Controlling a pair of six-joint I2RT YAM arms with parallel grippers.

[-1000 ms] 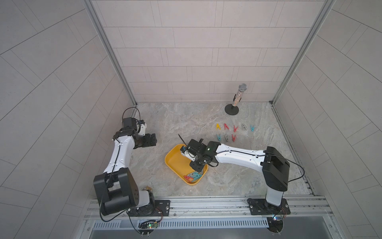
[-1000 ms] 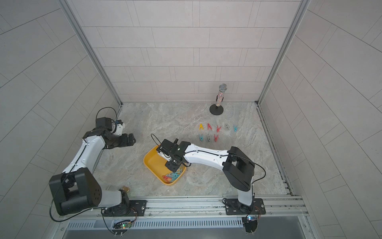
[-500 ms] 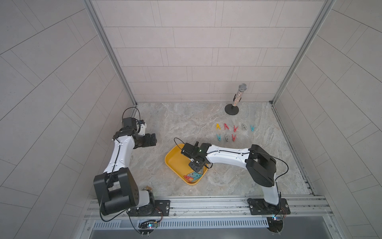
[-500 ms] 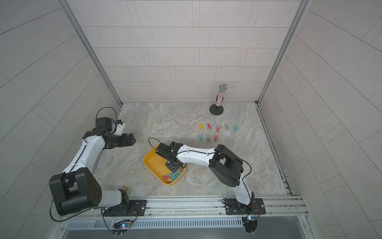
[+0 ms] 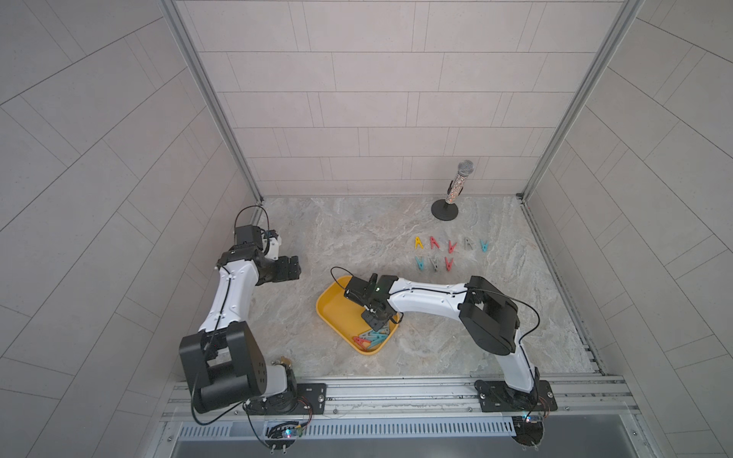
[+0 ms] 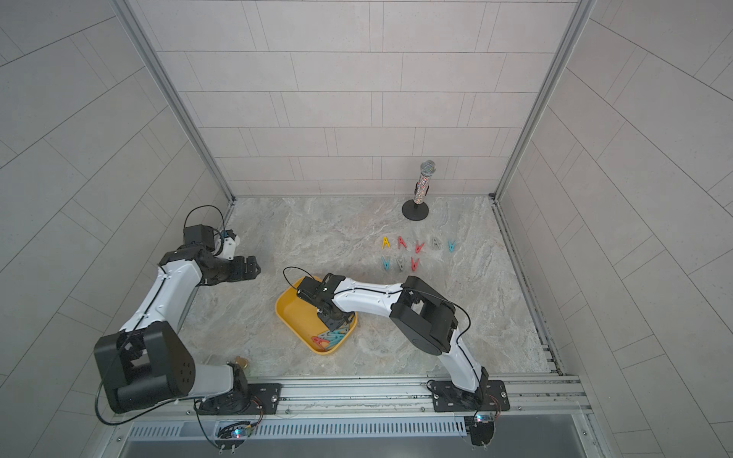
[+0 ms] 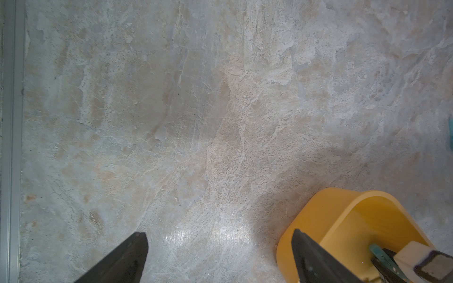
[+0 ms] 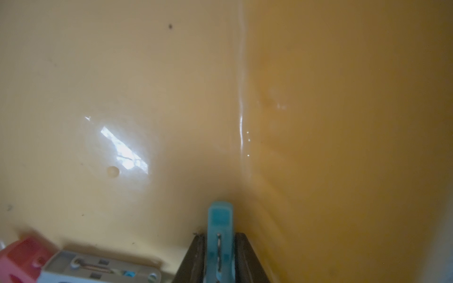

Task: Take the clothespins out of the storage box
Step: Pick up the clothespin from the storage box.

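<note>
The yellow storage box [image 5: 337, 309] [image 6: 293, 313] lies at the middle front of the table. Several teal, red and grey clothespins [image 5: 371, 337] [image 6: 329, 338] are heaped in its near corner. My right gripper [image 5: 375, 319] [image 6: 331, 321] reaches down into the box. In the right wrist view it [image 8: 219, 235] is shut on a teal clothespin [image 8: 220, 218], just above the box floor [image 8: 147, 73]. A grey pin [image 8: 98, 267] and a red pin [image 8: 22, 254] lie beside it. My left gripper [image 5: 291, 269] [image 7: 219, 235] hangs open and empty over bare table, left of the box [image 7: 318, 215].
Several clothespins [image 5: 450, 246] [image 6: 418, 246] lie in two rows on the marble table at the right rear. A glittery microphone [image 5: 456, 186] on a black round stand stands behind them. Tiled walls close in the left, rear and right sides.
My right gripper has dropped toward the box's near corner and its jaws have closed onto a teal clothespin. The left arm has not moved.
</note>
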